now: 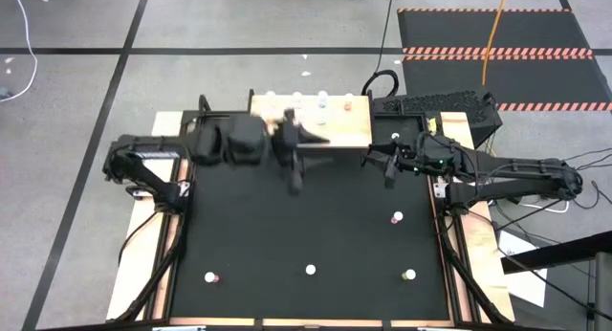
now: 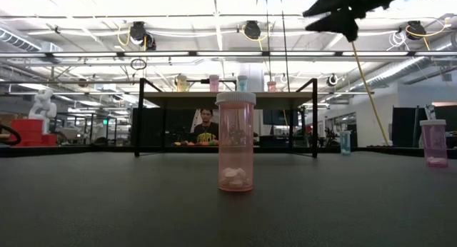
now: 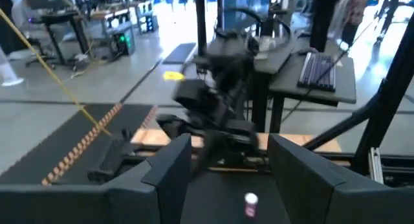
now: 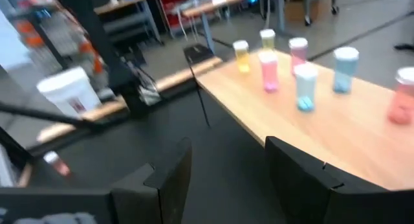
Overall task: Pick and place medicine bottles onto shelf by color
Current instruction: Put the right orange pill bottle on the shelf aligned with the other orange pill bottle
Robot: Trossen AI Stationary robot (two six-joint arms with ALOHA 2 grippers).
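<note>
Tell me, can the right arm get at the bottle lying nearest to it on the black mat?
Probably yes. The right gripper hangs open beside the shelf, and the bottle stands alone on the mat close below it in the high view, with nothing between them.

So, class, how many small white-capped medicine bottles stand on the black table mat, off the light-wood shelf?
5 bottles: one beside the light-wood shelf, one mid-right, three along the near edge at left, centre, right. Others may be hidden.
</note>
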